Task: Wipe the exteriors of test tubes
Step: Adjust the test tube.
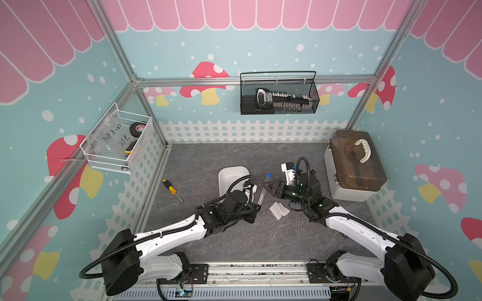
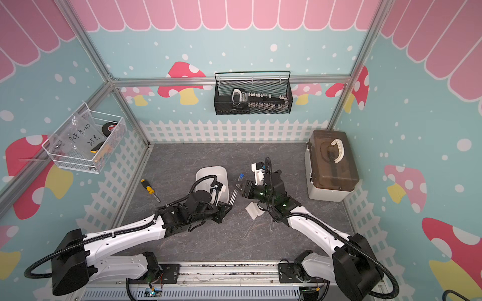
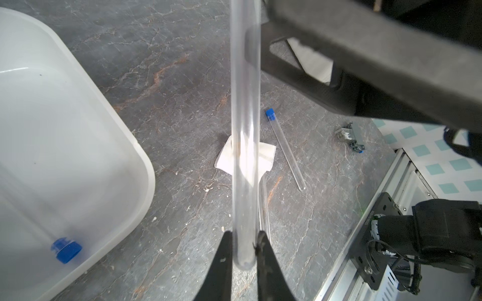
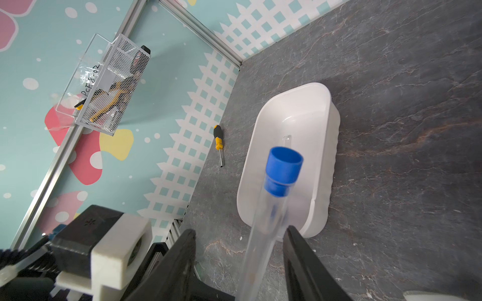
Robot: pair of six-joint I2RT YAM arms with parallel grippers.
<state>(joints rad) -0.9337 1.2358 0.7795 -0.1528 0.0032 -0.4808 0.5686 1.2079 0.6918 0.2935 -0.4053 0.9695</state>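
Note:
My left gripper (image 3: 245,245) is shut on the rounded end of a clear test tube (image 3: 245,130). The tube reaches up to its blue cap (image 4: 283,174). My right gripper (image 4: 240,239) stands open around the same tube below the cap, with a clear gap on one side. In both top views the held tube (image 1: 264,190) (image 2: 236,189) runs between the two grippers, beside the white tray (image 1: 229,174). Two test tubes (image 3: 285,151) (image 3: 264,206) lie on the table by the white wipe (image 3: 225,156). Another capped tube (image 3: 66,250) lies in the tray.
A yellow-and-black screwdriver (image 1: 172,189) lies left of the tray. A brown-lidded box (image 1: 354,169) stands at the right wall. Wire baskets hang on the back wall (image 1: 279,93) and the left wall (image 1: 117,140). The wipe (image 1: 278,209) lies under the right arm.

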